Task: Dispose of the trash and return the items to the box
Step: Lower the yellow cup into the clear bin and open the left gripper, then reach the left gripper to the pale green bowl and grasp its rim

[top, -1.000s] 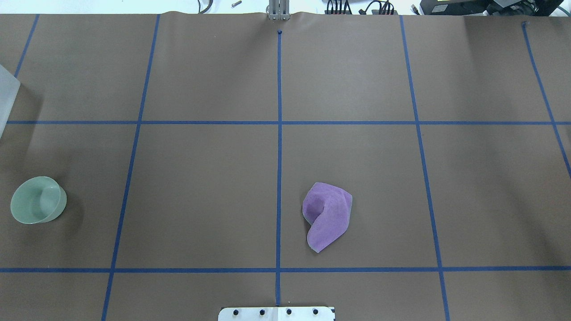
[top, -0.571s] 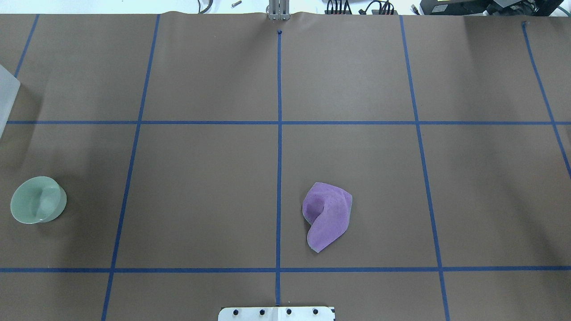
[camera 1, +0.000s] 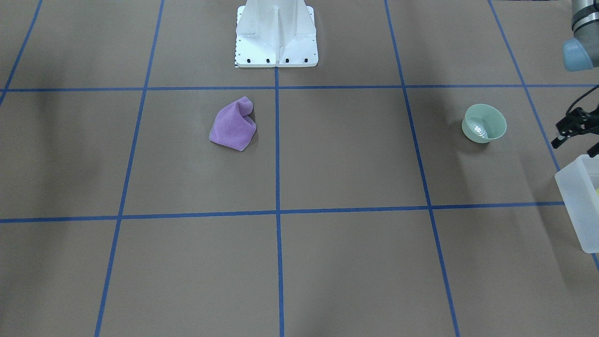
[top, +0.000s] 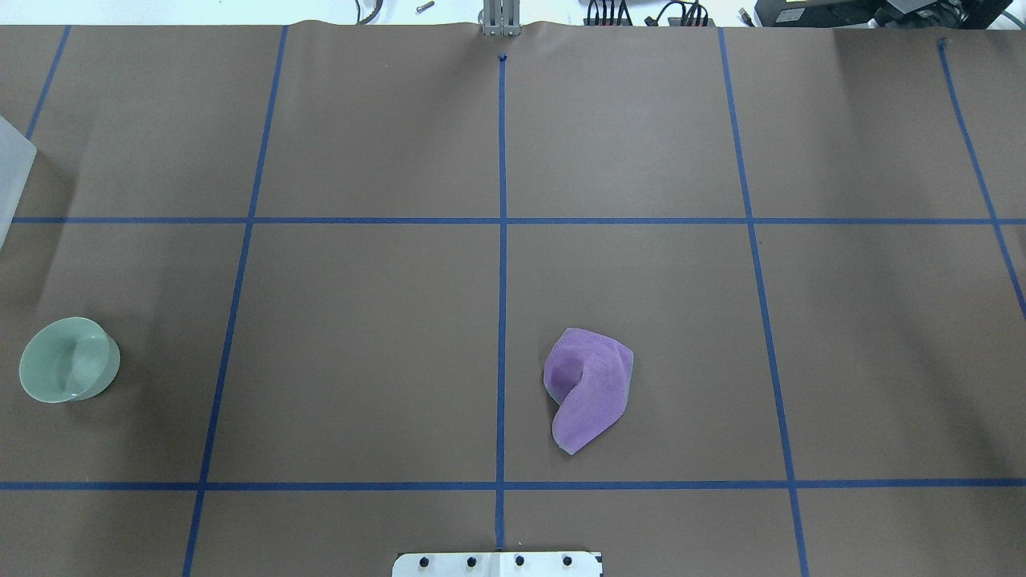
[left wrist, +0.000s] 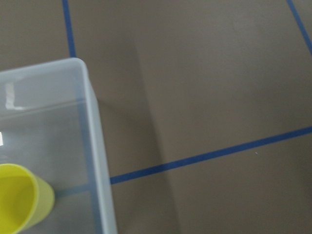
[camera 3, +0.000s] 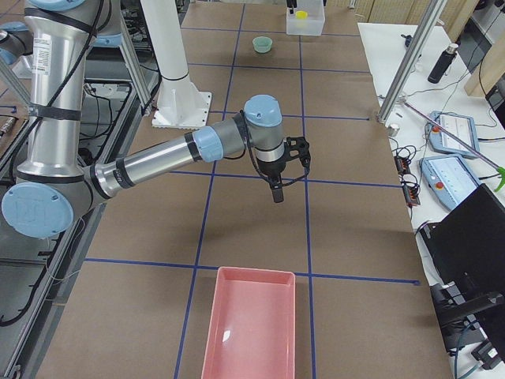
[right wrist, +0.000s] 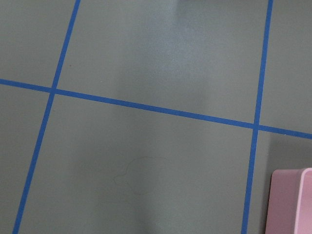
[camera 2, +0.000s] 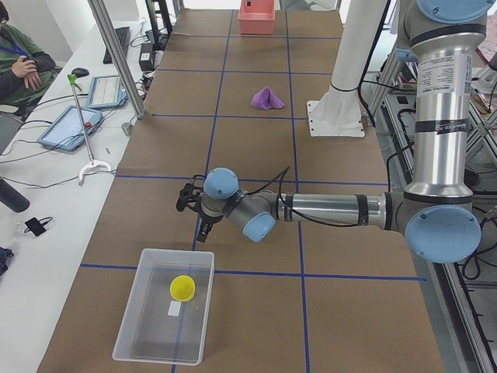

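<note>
Cup (camera 2: 182, 288): inside the box (camera 2: 128, 326).
Box: left end of the desk (top: 361, 320), farther out than the bowl (top: 69, 369).
Bowl: left side, near edge.
Cloth (top: 587, 387): just right of centre, near.
Tray (camera 3: 251, 332): right end, well apart from the cloth.

The brown table covering (top: 361, 336) looks like matt paper, crossed by smooth blue tape lines (top: 502, 280). The crumpled purple cloth (top: 589, 389) is soft and fuzzy. The pale-green bowl (camera 1: 484, 122) seems glazed and shows a glint. The frosted translucent plastic bin (left wrist: 95, 141) is semi-matt, the yellow plastic cup (left wrist: 19, 202) smooth, and the pink plastic tray (camera 3: 251, 328) glossy.
</note>
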